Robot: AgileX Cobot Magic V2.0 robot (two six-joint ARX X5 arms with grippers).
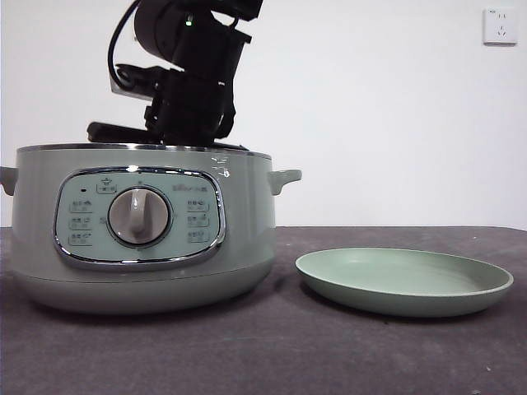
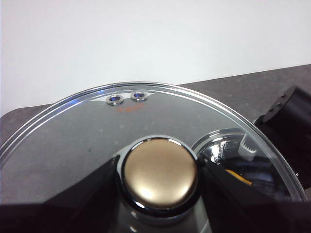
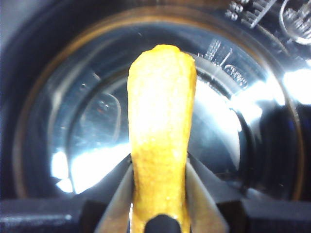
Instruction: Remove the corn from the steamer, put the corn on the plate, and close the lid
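The sage-green steamer (image 1: 140, 222) stands at the left of the front view, and a dark arm (image 1: 193, 74) reaches down into its open top. Inside its shiny pot (image 3: 73, 121), my right gripper (image 3: 160, 170) is shut on the yellow corn (image 3: 163, 107), which stands up between the jaws. My left gripper (image 2: 159, 177) is shut on the knob (image 2: 159, 172) of the glass lid (image 2: 87, 131). The lid is held off the steamer and does not show in the front view. The pale-green plate (image 1: 403, 280) lies empty to the right of the steamer.
The dark table (image 1: 272, 354) runs across the front, with a white wall behind it and a socket (image 1: 500, 25) at the top right. A black part of the other arm (image 2: 289, 121) shows beside the lid in the left wrist view.
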